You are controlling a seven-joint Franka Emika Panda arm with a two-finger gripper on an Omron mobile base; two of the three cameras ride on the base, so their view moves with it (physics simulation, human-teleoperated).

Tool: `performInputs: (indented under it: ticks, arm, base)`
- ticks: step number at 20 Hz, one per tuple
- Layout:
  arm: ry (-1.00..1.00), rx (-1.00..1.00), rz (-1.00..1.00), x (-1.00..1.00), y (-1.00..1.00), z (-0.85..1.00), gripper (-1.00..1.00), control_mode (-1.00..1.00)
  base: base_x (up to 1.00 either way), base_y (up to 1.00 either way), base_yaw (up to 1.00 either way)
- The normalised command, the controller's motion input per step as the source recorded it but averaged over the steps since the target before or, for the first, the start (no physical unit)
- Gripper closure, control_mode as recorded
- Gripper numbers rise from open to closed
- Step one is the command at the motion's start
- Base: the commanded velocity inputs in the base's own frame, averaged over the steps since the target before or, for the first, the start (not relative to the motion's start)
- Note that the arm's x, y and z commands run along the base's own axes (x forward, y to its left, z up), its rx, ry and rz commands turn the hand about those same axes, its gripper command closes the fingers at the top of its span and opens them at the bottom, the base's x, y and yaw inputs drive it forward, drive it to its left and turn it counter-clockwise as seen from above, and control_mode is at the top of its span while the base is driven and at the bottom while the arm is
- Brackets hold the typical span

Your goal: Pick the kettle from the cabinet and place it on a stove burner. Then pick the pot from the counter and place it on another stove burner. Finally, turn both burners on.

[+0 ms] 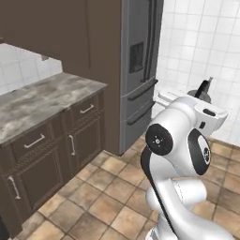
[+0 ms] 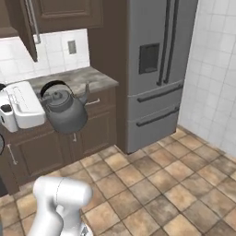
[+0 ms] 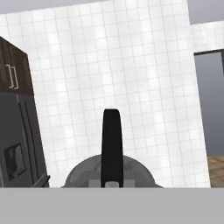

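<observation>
here, nearest the base cameras, the white arm with dark joints (image 1: 180,154) rises at about five o'clock of the left base view and about seven o'clock of the right base view. its hand sits at about nine o'clock in the right base view, and the two-finger gripper (image 2: 40,99) has its jaws clamped together on the black arched handle of the small squat grey metal kettle (image 2: 66,112), which hangs in the air in front of the base cabinets, spout pointing toward two o'clock. in the hand view the kettle's domed grey top (image 3: 109,175) sits at six o'clock with the black handle standing straight up from it toward the centre. in the left base view the black handle, the spout's tip and part of the kettle's grey top poke up past the arm at about two o'clock.

just beyond the kettle in the right base view runs the grey-beige marbled stone counter (image 2: 94,78), at ten to eleven o'clock, over brown drawer-fronted base cabinets (image 2: 99,129). the same counter fills nine o'clock of the left base view (image 1: 42,101). brown floor tiles (image 2: 161,184) spread from the cabinets toward four o'clock.

farther off, a tall grey steel refrigerator with dark bar handles (image 2: 159,69) stands at twelve to one o'clock, touching the end of the counter run. a white square-tiled wall (image 2: 216,69) meets it at three o'clock. dark brown wooden wall cabinets (image 2: 60,16) hang at eleven o'clock, above white backsplash tiles.
</observation>
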Motion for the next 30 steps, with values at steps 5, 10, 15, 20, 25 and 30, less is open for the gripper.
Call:
performInputs:
  ticks: [5,10,15,20,25,30]
  arm:
    - [0.0,0.0,0.0,0.0,0.0,0.0,1.0,1.0]
    - [0.0,0.0,0.0,0.0,0.0,0.0,1.0,1.0]
    - [0.0,0.0,0.0,0.0,0.0,0.0,1.0,1.0]
    - [0.0,0.0,0.0,0.0,0.0,0.0,1.0,1.0]
    - [0.0,0.0,0.0,0.0,0.0,0.0,1.0,1.0]
    - [0.0,0.0,0.0,0.0,0.0,0.0,1.0,1.0]
  base:
    - [-0.55,0.0,-0.46]
    - [-0.54,0.0,-0.46]
    - [-0.52,0.0,-0.46]
    - [-0.49,0.0,-0.46]
    - [-0.48,0.0,-0.47]
    - [-0.41,0.0,-0.47]
